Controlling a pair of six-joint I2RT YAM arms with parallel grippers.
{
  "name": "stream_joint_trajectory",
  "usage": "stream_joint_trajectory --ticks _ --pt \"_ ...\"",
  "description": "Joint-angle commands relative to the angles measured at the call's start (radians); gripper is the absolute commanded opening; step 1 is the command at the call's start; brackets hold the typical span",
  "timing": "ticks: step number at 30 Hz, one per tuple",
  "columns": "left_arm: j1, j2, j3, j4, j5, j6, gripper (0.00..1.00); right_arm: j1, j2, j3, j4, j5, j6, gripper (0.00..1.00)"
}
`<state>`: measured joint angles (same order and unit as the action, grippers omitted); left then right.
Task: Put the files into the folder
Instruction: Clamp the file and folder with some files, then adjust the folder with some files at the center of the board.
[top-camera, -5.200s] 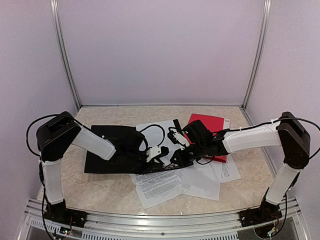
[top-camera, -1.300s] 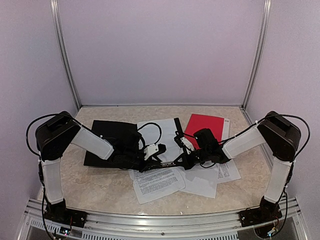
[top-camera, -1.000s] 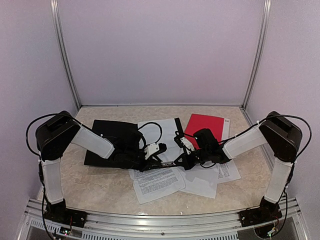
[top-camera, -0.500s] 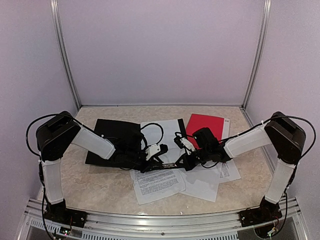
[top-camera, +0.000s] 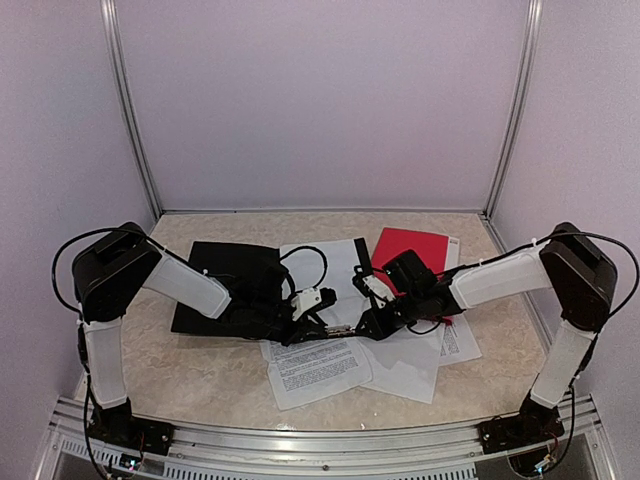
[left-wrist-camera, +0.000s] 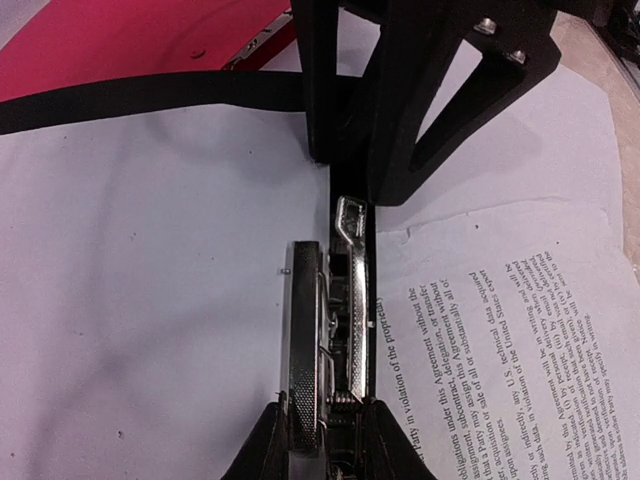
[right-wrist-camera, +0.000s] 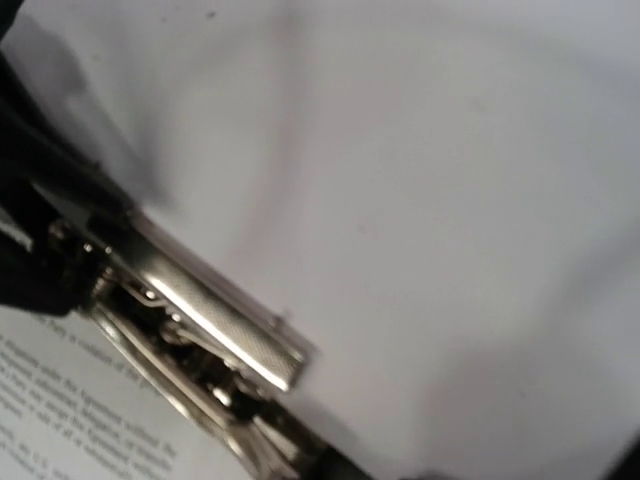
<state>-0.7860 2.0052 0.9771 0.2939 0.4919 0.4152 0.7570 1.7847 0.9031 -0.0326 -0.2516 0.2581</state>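
The black folder (top-camera: 222, 285) lies open left of centre, with a blank white sheet (top-camera: 328, 268) on its right half. My left gripper (top-camera: 308, 326) is shut on the folder's metal clip (left-wrist-camera: 330, 330), pinching its lever near its base (left-wrist-camera: 330, 445). The blank sheet (left-wrist-camera: 150, 280) lies behind the clip and a printed sheet (left-wrist-camera: 500, 360) in front of it. My right gripper (top-camera: 367, 322) hangs just beyond the clip's far end, jaws a little apart and empty (left-wrist-camera: 352, 175). Its wrist view is blurred: the clip (right-wrist-camera: 200, 320) on white paper (right-wrist-camera: 420, 170), own fingers out of frame.
A red folder (top-camera: 415, 245) lies behind the right gripper. Loose printed sheets lie in front of the folder (top-camera: 315, 368) and to the right (top-camera: 458, 342). Metal posts and purple walls close in the marble table (top-camera: 200, 385).
My right gripper's jaws have come apart and the hand has moved a little down and to the right. The left gripper has kept its grip on the clip. The folder has barely shifted.
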Motion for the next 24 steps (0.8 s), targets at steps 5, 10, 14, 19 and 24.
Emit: stream_joint_trajectory --ticks 5,10,14,19,24 --pt "0.002 -0.020 -0.011 -0.014 0.019 -0.037 0.30 -0.012 -0.161 0.016 -0.090 0.115 0.056 0.42" --pt "-0.003 -0.069 -0.025 0.027 0.016 -0.059 0.46 -0.041 -0.195 0.026 -0.134 0.219 0.057 0.48" --pt "-0.016 -0.110 -0.023 0.037 -0.014 -0.060 0.57 -0.061 -0.172 0.007 -0.128 0.244 0.072 0.48" --pt "-0.023 -0.170 -0.061 0.082 -0.064 -0.085 0.73 -0.087 -0.136 -0.050 -0.065 0.220 0.100 0.50" --pt "-0.021 -0.240 -0.108 0.088 -0.226 -0.147 0.82 -0.091 -0.090 -0.080 0.007 0.165 0.121 0.51"
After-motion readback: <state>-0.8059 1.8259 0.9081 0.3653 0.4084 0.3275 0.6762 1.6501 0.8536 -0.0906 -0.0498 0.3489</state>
